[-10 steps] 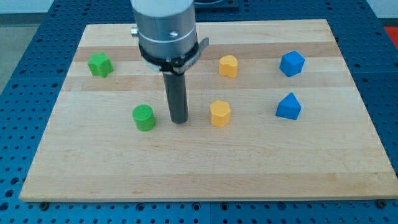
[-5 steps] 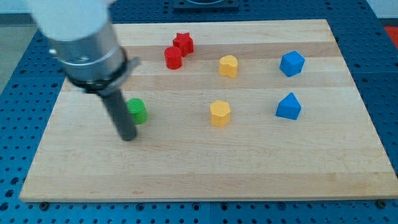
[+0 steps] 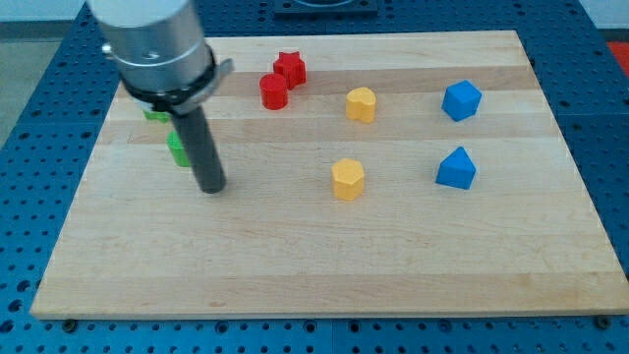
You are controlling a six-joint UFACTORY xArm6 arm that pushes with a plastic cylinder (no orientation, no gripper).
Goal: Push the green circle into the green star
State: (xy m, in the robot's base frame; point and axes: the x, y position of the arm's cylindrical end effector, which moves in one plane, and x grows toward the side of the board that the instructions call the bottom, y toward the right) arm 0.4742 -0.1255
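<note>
My tip (image 3: 210,187) rests on the board left of centre. The green circle (image 3: 177,149) sits just up and to the left of it, partly hidden behind the rod, its left part showing. The green star (image 3: 153,114) is a little above the circle, largely hidden by the arm's body, with only a small green sliver visible. I cannot tell whether circle and star touch.
A red star (image 3: 290,68) and a red circle (image 3: 274,90) touch near the top centre. Two yellow blocks (image 3: 361,103) (image 3: 347,179) sit at centre right. Two blue blocks (image 3: 462,100) (image 3: 456,168) are at the right. The wooden board (image 3: 314,265) lies on a blue perforated table.
The tip moved left around the green circle's lower side, then up. The circle was pushed up and left toward the green star. The red blocks are uncovered.
</note>
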